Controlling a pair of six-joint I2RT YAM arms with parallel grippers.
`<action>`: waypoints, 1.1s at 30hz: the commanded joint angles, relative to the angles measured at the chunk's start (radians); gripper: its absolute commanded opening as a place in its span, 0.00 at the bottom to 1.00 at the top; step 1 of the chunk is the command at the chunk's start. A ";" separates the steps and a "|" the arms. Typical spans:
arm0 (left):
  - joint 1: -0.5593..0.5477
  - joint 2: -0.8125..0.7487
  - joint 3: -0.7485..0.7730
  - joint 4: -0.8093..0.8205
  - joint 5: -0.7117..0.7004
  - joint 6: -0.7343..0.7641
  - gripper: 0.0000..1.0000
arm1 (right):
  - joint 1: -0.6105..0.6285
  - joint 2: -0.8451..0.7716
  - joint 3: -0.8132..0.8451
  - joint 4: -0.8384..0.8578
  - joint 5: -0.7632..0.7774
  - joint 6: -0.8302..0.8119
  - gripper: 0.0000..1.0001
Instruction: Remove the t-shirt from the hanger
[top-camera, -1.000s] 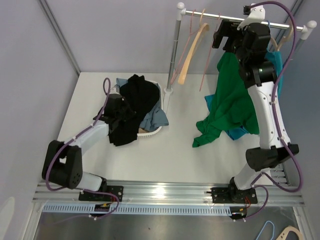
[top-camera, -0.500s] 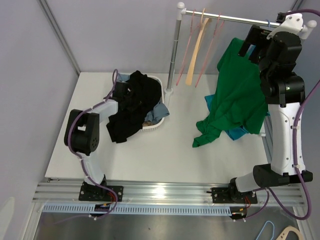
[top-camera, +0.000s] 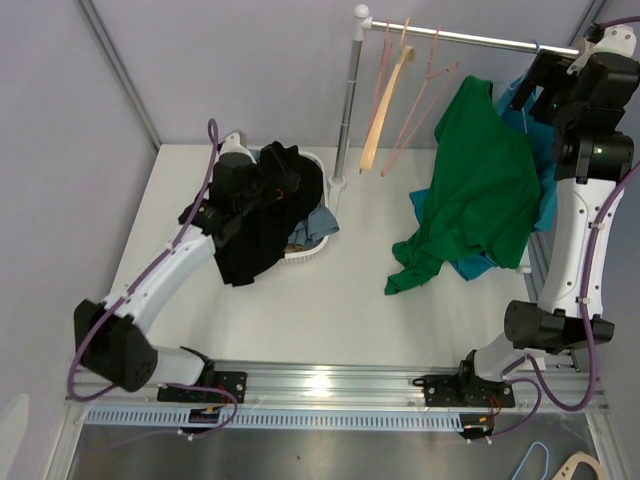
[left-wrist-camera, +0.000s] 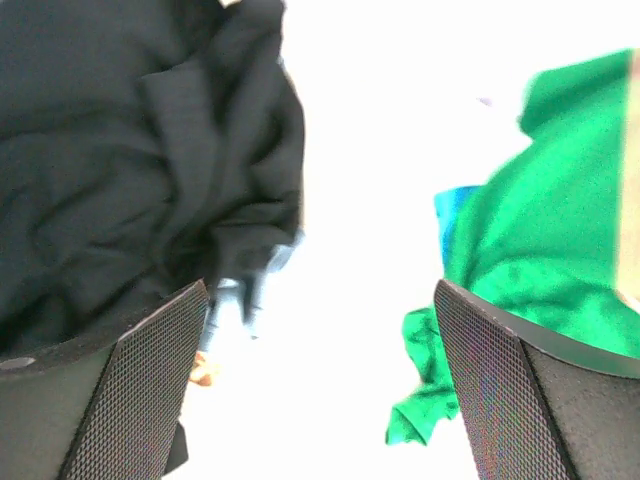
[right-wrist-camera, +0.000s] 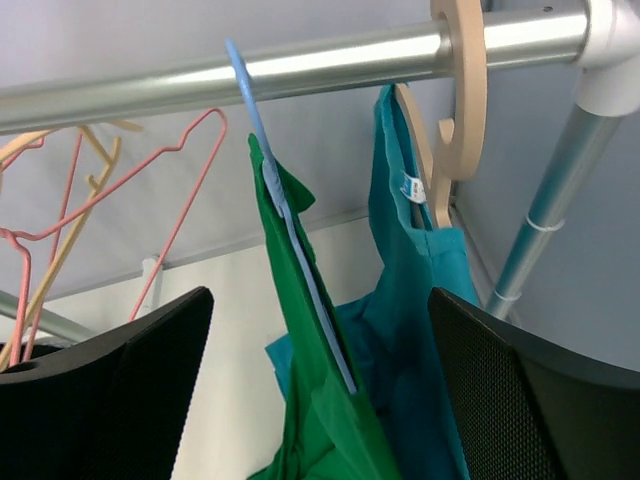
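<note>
The basket (top-camera: 310, 258) is mostly buried under the black garment (top-camera: 262, 215), and the blue hanger (right-wrist-camera: 297, 250) has one arm bare outside the green t-shirt (right-wrist-camera: 300, 425), which hangs from the rail (right-wrist-camera: 330, 62) beside a teal shirt (right-wrist-camera: 415, 300). My right gripper (right-wrist-camera: 320, 295) is raised to the rail, jaws spread, facing that hanger without touching it. My left gripper (left-wrist-camera: 320, 290) hovers over the black garment, spread, empty.
</note>
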 joint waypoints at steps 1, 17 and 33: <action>-0.077 -0.124 -0.027 -0.026 -0.141 0.067 1.00 | -0.052 0.035 0.062 0.009 -0.200 0.007 0.91; -0.171 -0.512 -0.332 0.099 -0.274 0.090 1.00 | -0.078 0.142 0.025 0.178 -0.432 0.059 0.52; -0.177 -0.552 -0.352 0.095 -0.287 0.115 1.00 | -0.078 0.142 -0.001 0.169 -0.398 0.027 0.66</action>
